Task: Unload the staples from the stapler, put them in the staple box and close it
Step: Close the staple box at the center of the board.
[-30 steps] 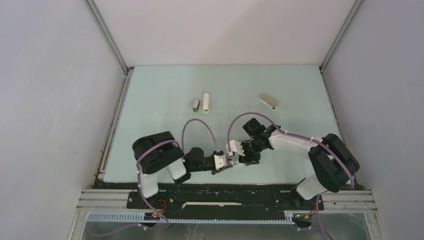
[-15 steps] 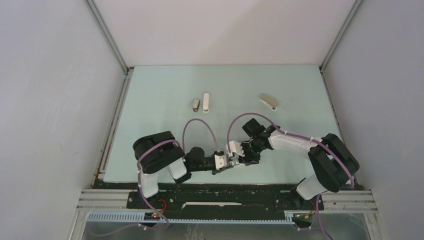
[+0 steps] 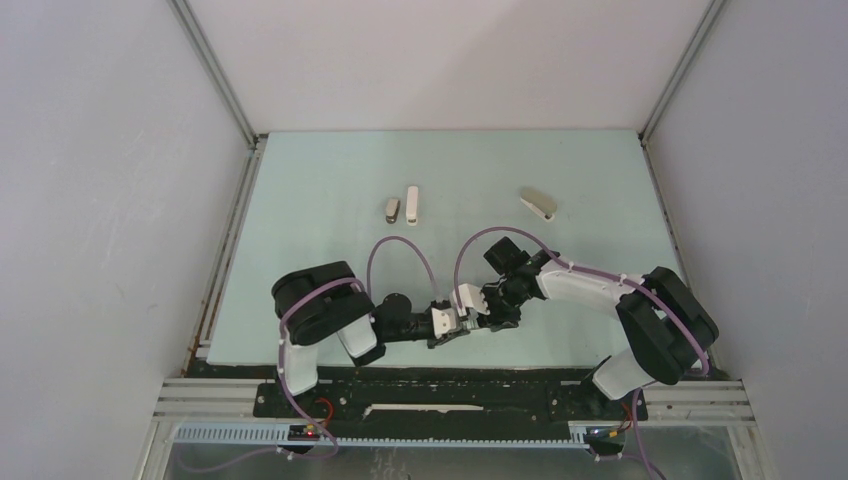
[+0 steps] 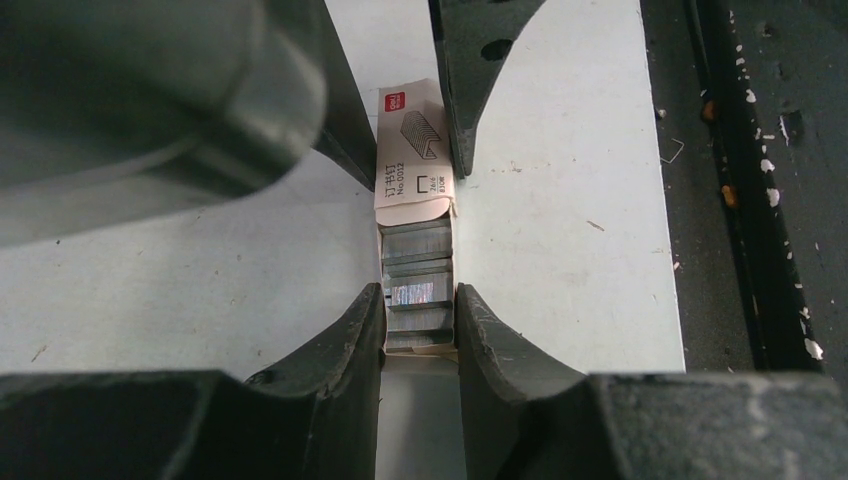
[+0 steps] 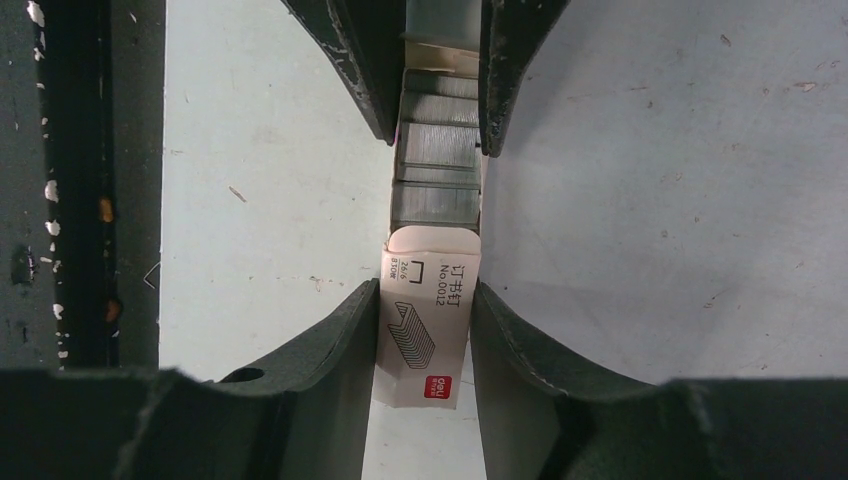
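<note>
A small white printed staple box (image 4: 412, 150) is held just above the table's near edge between my two grippers. My left gripper (image 4: 419, 305) is shut on the inner tray, where grey strips of staples (image 4: 417, 262) lie exposed. My right gripper (image 5: 425, 300) is shut on the printed sleeve (image 5: 428, 320), with the staples (image 5: 437, 170) showing beyond it. From above, the left gripper (image 3: 455, 326) and right gripper (image 3: 478, 318) meet tip to tip. The grey-beige stapler (image 3: 537, 204) lies apart at the back right, untouched.
A slim white stapler (image 3: 411, 205) and a short grey piece (image 3: 392, 208) lie side by side at the back centre. The table's dark front rail (image 4: 745, 200) runs right beside the grippers. Purple cables loop above both wrists.
My right gripper's fingers have closed in onto the box's sleeve. The left arm has shifted slightly to the right; its grip is unchanged.
</note>
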`<action>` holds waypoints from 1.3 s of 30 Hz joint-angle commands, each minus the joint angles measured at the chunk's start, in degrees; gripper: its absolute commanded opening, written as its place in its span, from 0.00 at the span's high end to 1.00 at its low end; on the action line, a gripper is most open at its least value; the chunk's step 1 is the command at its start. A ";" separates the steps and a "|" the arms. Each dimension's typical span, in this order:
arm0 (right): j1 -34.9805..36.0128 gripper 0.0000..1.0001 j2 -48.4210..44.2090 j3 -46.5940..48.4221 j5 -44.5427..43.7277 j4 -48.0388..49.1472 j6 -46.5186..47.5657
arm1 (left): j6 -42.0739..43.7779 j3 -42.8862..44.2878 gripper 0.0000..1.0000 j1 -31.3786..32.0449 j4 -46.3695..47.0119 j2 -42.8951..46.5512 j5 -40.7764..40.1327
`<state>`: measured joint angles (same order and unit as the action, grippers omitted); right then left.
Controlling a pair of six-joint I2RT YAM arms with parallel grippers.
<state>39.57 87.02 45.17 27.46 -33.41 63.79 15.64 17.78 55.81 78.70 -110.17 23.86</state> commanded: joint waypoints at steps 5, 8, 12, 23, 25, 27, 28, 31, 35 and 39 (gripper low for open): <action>0.62 0.53 1.33 1.40 0.21 0.79 -2.27 | -2.91 2.53 0.76 -0.08 1.62 -2.08 -1.27; 0.10 0.53 1.96 1.69 -0.51 1.28 -2.88 | -2.62 2.65 0.76 0.16 1.91 -2.56 0.93; -0.93 0.53 2.11 1.68 0.06 0.50 -2.57 | -2.29 3.25 0.76 0.26 1.98 -2.98 1.82; -2.63 0.38 0.47 2.63 0.17 -0.62 -3.58 | -1.40 2.74 0.76 0.22 1.76 -5.12 -1.11; -3.31 0.35 -0.42 2.73 0.49 -0.69 -3.99 | -1.42 2.85 0.76 0.20 1.69 -5.18 -1.05; -4.14 0.32 -1.46 2.73 0.84 -0.68 -4.31 | -1.31 2.87 0.76 0.19 1.59 -5.23 -1.07; -4.66 0.31 -1.97 2.73 1.15 -0.70 -4.46 | -1.28 2.92 0.76 0.18 1.56 -5.21 -1.02; -6.19 0.27 -3.43 2.77 2.06 -1.62 -4.33 | -1.14 2.87 0.76 0.25 1.43 -4.99 -1.04; -8.28 0.27 -3.44 2.61 2.66 -3.35 -2.90 | -1.07 2.73 0.76 0.20 1.34 -4.79 -1.20; -8.74 0.28 -2.82 1.22 2.38 -3.95 -0.57 | -0.99 2.72 0.76 0.17 1.32 -4.53 -1.16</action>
<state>31.29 84.86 46.24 28.93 -35.64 60.86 13.58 19.53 55.86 82.21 -113.62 24.12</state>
